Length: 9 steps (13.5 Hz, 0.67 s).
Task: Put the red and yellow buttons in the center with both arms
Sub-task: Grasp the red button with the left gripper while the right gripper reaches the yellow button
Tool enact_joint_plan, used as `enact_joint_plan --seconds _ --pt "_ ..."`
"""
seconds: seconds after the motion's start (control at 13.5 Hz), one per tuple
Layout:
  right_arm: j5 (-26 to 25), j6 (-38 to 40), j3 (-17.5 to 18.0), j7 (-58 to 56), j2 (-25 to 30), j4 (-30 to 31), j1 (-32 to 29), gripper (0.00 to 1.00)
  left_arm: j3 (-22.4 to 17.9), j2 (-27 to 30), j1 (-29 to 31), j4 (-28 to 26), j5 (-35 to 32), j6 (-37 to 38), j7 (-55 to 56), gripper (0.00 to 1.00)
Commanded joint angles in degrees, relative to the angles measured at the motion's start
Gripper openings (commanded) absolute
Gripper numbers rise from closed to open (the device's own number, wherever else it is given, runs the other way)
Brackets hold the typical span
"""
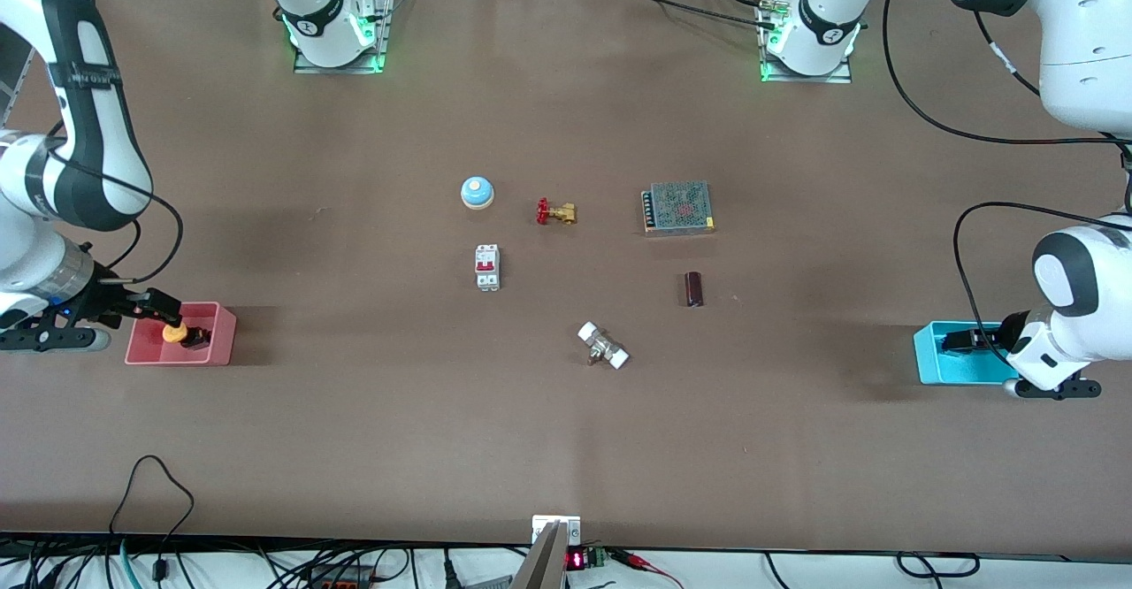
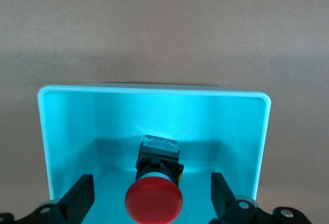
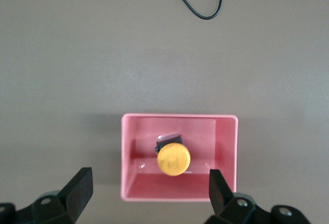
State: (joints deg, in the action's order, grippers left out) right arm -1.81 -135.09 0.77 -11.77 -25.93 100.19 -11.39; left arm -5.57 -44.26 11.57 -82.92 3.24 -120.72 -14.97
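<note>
At the right arm's end of the table I log a pink bin (image 1: 221,341) holding the yellow button (image 1: 174,333); my right gripper (image 1: 168,308) hangs over it, jaws spread wide, with the button's cap (image 3: 173,159) showing between the two fingers (image 3: 77,185) in the right wrist view and nothing gripped. At the left arm's end I log a cyan bin (image 1: 929,355) holding the red button (image 2: 154,200), which stands on its black body inside the bin; the front view hides it under the arm. My left gripper (image 2: 152,196) is low over that bin, jaws open, one finger (image 2: 81,196) on each side of the red cap and neither touching it. On the brown tabletop (image 1: 354,430) between the bins, both buttons being well apart from this middle area, I count: a blue bell (image 1: 477,192); a brass valve (image 1: 557,212) with red handle beside it; a meshed power supply (image 1: 678,208) toward the left arm's end; a white breaker (image 1: 487,267) nearer the camera than the bell; a dark cylinder (image 1: 693,289) nearer than the supply; and a metal fitting (image 1: 603,346) with white ends, nearest of the group. Black cable (image 1: 150,492) loops onto the table edge nearest the camera.
</note>
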Motion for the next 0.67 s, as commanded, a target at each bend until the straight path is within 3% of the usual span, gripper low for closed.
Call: enact_joint_plan --seconds 0.0,0.44,0.52,0.59 --pt "-0.4 -3.7 0.6 -1.1 -2.8 -0.7 -1.0 1.00 0.0 0.4 -0.1 -0.4 1.4 1.4 -0.3 1.00" --pt "-0.1 -8.5 0.7 -2.5 -7.2 -0.8 -2.1 1.00 0.0 0.2 0.3 -1.0 2.7 1.5 -1.3 0.98" --pt "-0.1 -8.3 0.7 -4.3 -7.3 -0.6 -2.3 1.00 0.0 0.2 0.4 -1.1 2.7 1.5 -1.5 0.94" --pt "0.2 -7.4 0.9 -8.8 -7.2 -0.5 -3.0 1.00 0.0 0.2 0.3 -1.0 2.7 1.5 -1.6 0.81"
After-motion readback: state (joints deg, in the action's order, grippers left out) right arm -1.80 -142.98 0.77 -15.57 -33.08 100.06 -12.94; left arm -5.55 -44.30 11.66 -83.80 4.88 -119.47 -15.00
